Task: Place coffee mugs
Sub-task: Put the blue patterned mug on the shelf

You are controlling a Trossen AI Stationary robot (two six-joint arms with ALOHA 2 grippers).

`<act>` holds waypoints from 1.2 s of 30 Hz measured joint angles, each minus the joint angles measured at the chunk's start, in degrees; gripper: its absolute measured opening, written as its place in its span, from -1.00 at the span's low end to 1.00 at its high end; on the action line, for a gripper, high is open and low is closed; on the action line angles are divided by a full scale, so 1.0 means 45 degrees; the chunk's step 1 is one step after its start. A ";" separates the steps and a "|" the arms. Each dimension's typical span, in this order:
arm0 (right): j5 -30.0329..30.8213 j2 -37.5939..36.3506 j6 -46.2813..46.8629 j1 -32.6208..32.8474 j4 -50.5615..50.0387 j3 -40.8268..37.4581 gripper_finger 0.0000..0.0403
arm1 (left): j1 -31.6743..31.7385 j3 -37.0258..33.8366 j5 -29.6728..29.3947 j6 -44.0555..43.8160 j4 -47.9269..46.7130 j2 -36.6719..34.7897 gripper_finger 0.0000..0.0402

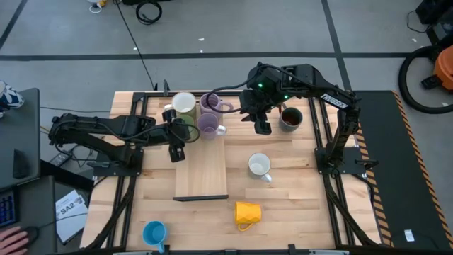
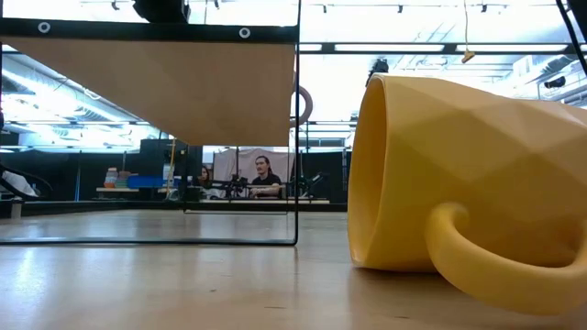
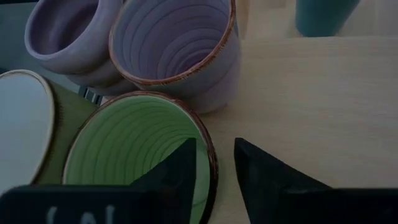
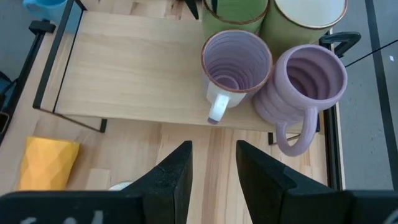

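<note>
Four mugs stand clustered on the far end of a raised wooden shelf (image 1: 202, 170): a white one (image 1: 184, 103), two lavender ones (image 1: 210, 103) (image 1: 208, 125) and a light green one (image 1: 184, 131). My left gripper (image 1: 177, 145) is at the green mug (image 3: 130, 149) and opening around its rim. My right gripper (image 1: 262, 127) hovers open above the table, right of the shelf, between the lavender mugs (image 4: 236, 62) and a dark mug (image 1: 290, 117). On the table stand a white mug (image 1: 259, 165) and a blue one (image 1: 154, 232). A yellow mug (image 1: 248, 212) lies on its side. My left gripper (image 3: 214, 165) has let go of the green mug's rim (image 3: 210, 149), on the side away from the white mug. One finger (image 3: 180, 174) is inside the mug and one (image 3: 261, 180) is outside, both coming from above. The mug stands upright on the shelf.
The shelf's near half (image 4: 124, 68) is bare wood; it sits on a thin black frame (image 2: 297, 137) above the table. The yellow mug (image 2: 468, 165) fills the low view's right side. People sit in the room beyond the table (image 2: 261, 179). Black rails (image 1: 322, 142) run along both table sides.
</note>
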 joint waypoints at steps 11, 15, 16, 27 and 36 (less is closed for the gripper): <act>0.0001 -0.0039 -0.0523 -0.0075 -0.0918 -0.0001 -0.36 | 0.0000 0.0005 0.0019 0.0162 0.0180 0.0000 -0.14; 0.0037 -0.0293 -0.0399 -0.0230 -0.1298 -0.0001 -0.36 | -0.0005 0.0077 0.0027 0.0167 0.0178 -0.0109 -0.14; 0.0073 -0.0365 -0.0340 -0.0300 -0.1380 -0.0001 -0.36 | -0.0005 0.0194 0.0026 0.0154 0.0182 -0.0166 -0.14; 0.0083 -0.0983 -0.0297 -0.1014 -0.1893 -0.0081 -0.36 | -0.0292 0.1938 0.0019 0.0076 -0.1029 -0.1303 -0.14; 0.0117 -0.2388 -0.0530 -0.2095 -0.1576 -0.2484 -0.36 | -0.1711 0.0188 -0.0287 -0.2598 -0.1828 -0.4306 -0.14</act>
